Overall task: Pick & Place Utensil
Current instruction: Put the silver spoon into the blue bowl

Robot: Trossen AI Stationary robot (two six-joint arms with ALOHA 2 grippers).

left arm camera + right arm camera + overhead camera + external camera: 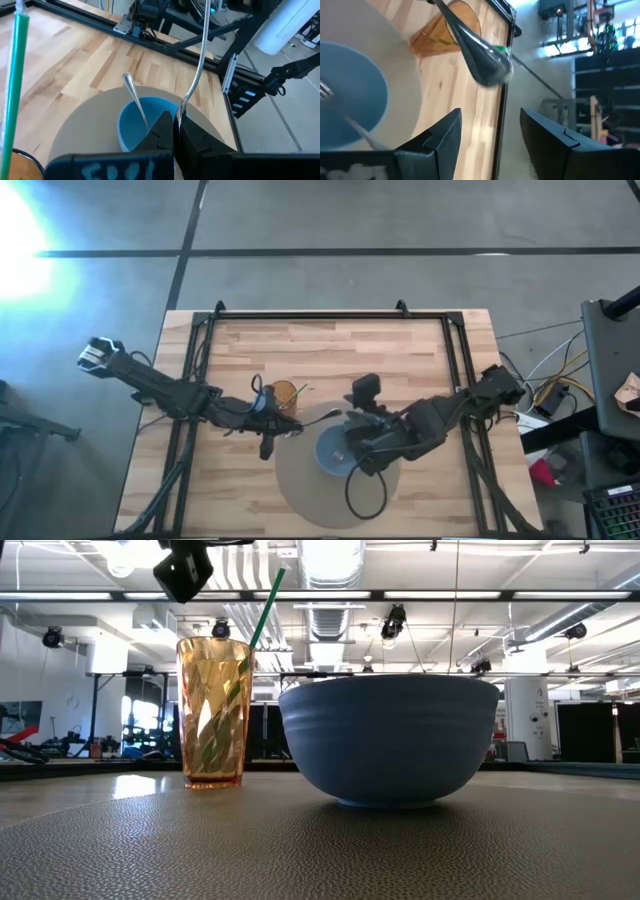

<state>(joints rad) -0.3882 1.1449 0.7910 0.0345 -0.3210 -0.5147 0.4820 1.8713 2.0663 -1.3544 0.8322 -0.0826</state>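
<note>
A blue bowl stands on a round grey mat. A silver fork lies in it, tines on the bowl's floor and handle end above the rim. An amber cup with a green straw stands at the mat's far left. My left gripper hovers left of the bowl, shut on a thin silver spoon. The spoon's rounded end shows close before the right wrist camera. My right gripper hangs open over the bowl's right side, touching nothing. My left gripper pinches the spoon's thin handle at its end between the two fingertips. The fingers come from the table's left. The spoon is lifted clear and reaches out beyond the fingers toward the right arm, above the bowl's far rim.
A black frame rail runs along the table's far edge and down both sides. Bare wood lies beyond the mat toward the far edge. Part of an arm hangs above the cup in the low view.
</note>
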